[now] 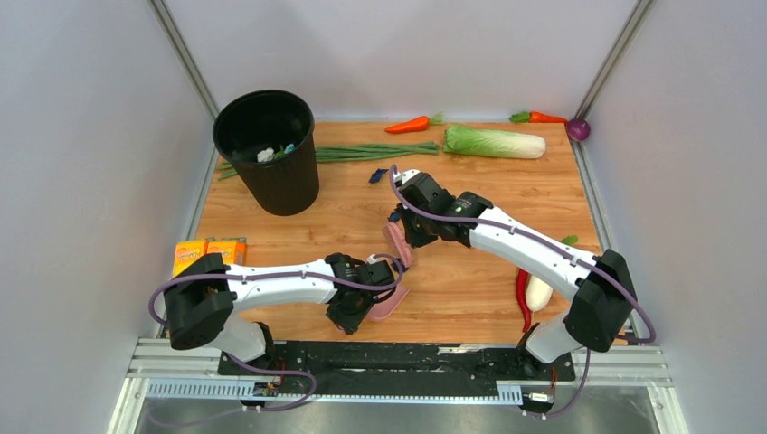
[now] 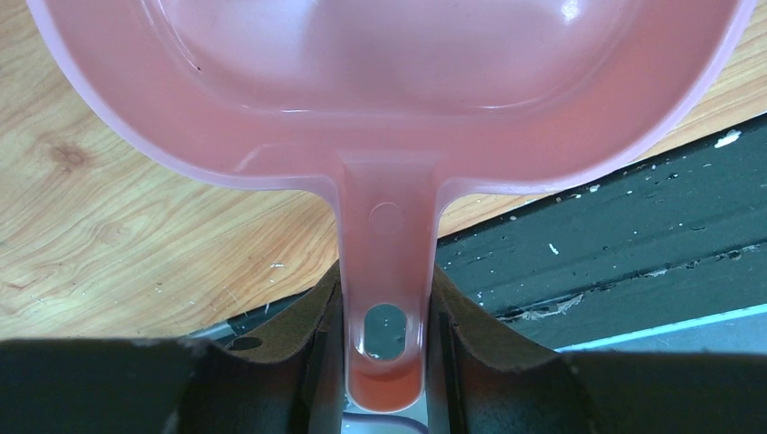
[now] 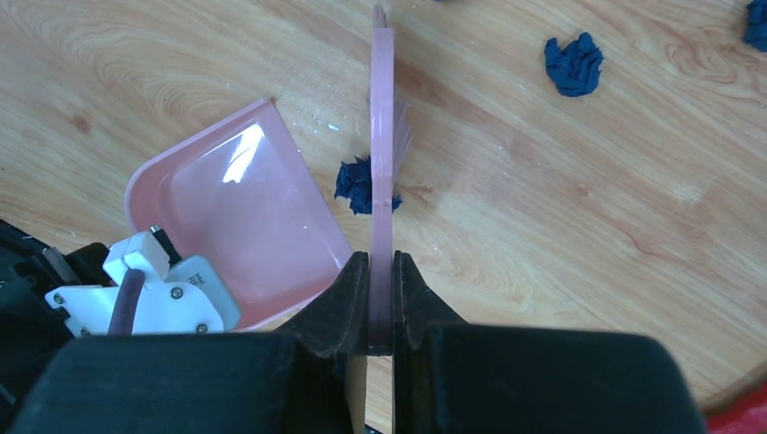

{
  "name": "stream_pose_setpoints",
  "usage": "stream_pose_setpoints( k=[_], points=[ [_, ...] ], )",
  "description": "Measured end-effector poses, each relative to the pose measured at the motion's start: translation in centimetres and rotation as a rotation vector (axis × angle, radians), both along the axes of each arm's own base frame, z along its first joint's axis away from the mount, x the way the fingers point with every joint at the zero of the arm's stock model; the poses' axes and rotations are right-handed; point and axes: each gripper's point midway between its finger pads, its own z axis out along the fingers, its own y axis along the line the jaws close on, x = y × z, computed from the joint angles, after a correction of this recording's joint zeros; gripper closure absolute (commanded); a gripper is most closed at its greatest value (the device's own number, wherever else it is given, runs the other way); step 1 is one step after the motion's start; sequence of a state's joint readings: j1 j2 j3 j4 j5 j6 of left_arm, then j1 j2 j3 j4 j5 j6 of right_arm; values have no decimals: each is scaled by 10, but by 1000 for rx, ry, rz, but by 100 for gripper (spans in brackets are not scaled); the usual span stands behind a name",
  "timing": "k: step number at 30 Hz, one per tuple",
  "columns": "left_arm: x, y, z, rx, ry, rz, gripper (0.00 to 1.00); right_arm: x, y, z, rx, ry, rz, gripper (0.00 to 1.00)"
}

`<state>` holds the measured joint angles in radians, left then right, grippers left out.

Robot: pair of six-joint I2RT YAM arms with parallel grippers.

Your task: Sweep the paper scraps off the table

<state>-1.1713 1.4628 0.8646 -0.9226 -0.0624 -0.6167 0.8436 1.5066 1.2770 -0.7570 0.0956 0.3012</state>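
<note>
My left gripper (image 2: 384, 294) is shut on the handle of a pink dustpan (image 2: 389, 90), which lies on the table (image 2: 136, 226) near its front edge (image 1: 389, 303). My right gripper (image 3: 381, 271) is shut on a pink brush (image 3: 383, 136), seen edge-on with its bristles down on the wood, just beyond the pan's mouth (image 3: 235, 217). One navy paper scrap (image 3: 357, 185) lies against the brush on the pan's side. Another scrap (image 3: 573, 65) lies farther off, and a third (image 3: 756, 23) shows at the frame's corner. From above, one scrap (image 1: 377, 175) lies behind my right gripper (image 1: 411, 226).
A black bin (image 1: 269, 149) with white and light-blue trash stands at the back left. Green onions (image 1: 375, 151), a cabbage (image 1: 495, 141), two carrots (image 1: 409, 125) and a purple onion (image 1: 579, 129) line the back. Orange boxes (image 1: 210, 251) sit left; a red chili (image 1: 523, 298) and white radish (image 1: 539, 291) lie right.
</note>
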Motion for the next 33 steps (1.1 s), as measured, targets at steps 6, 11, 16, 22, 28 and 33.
stream_pose_setpoints(
  k=[6,11,16,22,28,33],
  points=[
    [1,0,0,1,-6,-5,100,-13,2,4,46,18,-1,100],
    [2,-1,0,-2,-10,-6,100,-23,5,5,84,51,-3,100],
    [3,-1,-1,-3,-13,-6,100,-35,8,5,120,91,8,100],
    [3,-1,-1,-3,-13,-6,100,-49,9,13,176,127,11,100],
    [3,-1,-1,-3,-13,-6,100,-66,6,12,216,175,7,100],
    [3,-1,-1,-3,-13,-6,100,-80,-1,8,241,212,-3,100]
  ],
)
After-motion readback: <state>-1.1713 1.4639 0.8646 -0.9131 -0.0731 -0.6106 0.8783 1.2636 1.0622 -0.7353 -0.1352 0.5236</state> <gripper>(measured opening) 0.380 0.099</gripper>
